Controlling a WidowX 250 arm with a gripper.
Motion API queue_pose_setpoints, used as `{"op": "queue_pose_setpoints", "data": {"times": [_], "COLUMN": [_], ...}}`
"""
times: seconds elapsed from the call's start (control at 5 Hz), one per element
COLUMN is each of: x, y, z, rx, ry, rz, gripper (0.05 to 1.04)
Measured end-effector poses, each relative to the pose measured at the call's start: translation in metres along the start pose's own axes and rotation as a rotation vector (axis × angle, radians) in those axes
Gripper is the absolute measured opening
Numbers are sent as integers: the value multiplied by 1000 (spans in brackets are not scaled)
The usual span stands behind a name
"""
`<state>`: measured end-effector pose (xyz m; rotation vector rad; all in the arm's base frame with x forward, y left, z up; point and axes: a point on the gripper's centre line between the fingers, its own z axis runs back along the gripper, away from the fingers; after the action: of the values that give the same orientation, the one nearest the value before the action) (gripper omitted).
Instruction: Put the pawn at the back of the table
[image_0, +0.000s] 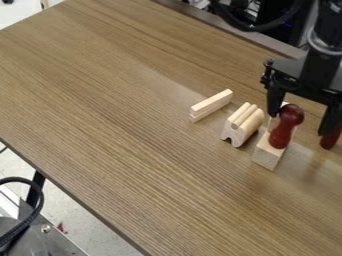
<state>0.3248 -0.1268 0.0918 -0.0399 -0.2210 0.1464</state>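
Note:
The black gripper (300, 124) hangs over the right side of the table, its two fingers spread wide. A dark red pawn (281, 134) with a round head stands upright on or against a pale wooden block (268, 154); the view does not settle which. Its head appears just right of the left finger. Part of a second dark red piece (329, 140) shows below the right finger, which hides its upper part.
Left of the pawn is a notched wooden block with rounded pieces on top (242, 126). Farther left lie thin stacked wooden bars (212, 104). The table (133, 120) has its back edge at the upper right, with cables and equipment beyond.

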Motion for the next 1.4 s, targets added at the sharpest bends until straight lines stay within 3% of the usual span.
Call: {"op": "queue_pose_setpoints", "data": {"times": [0.2, 0.4, 0.8, 1.2, 1.4], "x": [5, 11, 9, 45, 65], "y": [3, 6, 9, 26, 32], "z": [-2, -1, 0, 56, 60], "rx": [-3, -6, 7, -37, -42], "ry": [-4, -8, 11, -69, -58], "rz": [10, 20, 22, 163, 224], "gripper": [702, 494, 494, 494, 494]}}
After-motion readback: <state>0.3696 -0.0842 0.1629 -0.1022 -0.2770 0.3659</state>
